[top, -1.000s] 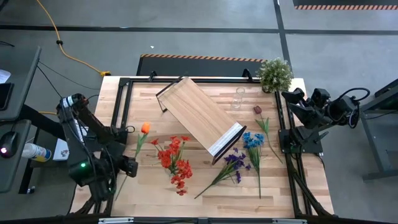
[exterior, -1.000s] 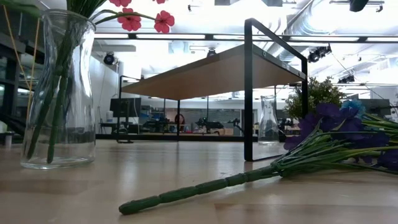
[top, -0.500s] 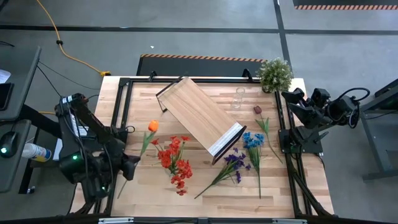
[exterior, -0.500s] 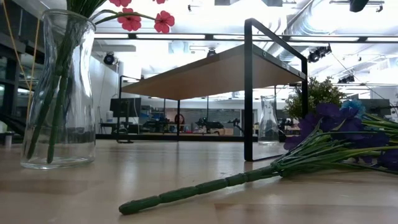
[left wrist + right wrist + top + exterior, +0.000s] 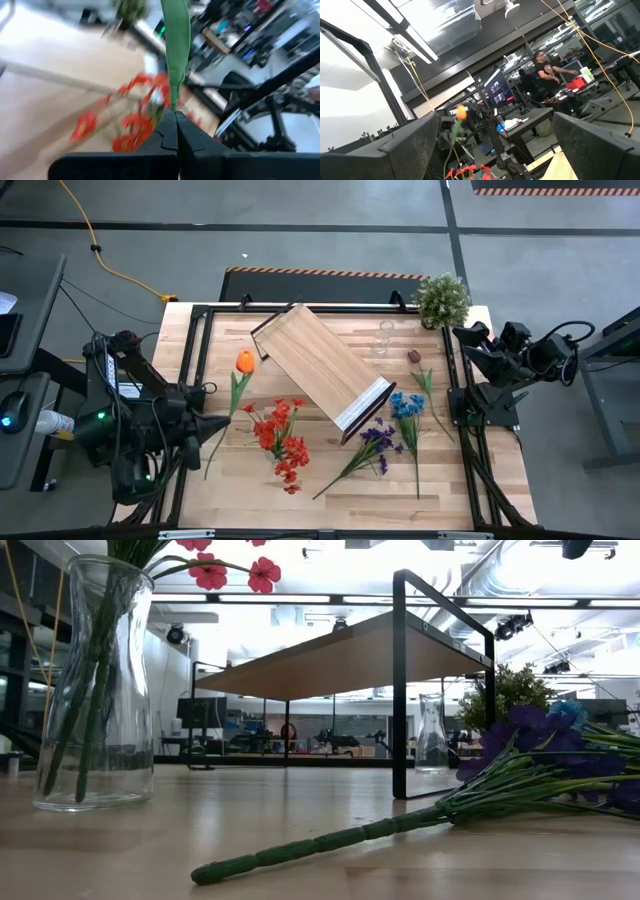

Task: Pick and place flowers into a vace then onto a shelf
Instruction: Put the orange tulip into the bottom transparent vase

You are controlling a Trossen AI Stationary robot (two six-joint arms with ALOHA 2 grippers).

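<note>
shelf (image 5: 318,365): light wood, dark metal frame | vase (image 5: 95,690): clear glossy glass

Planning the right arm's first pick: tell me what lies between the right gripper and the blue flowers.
In the high view, a dark maroon flower on a green stalk lies between the right gripper and the blue flowers.

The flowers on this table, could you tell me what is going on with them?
The left hand is shut on the thin green stalk of an orange-bloomed flower, held beside the long light-wood shelf. Red stems stand in a clear glass vase; purple and blue stems lie loose on the tabletop. The right hand waits open at the table's edge.
</note>
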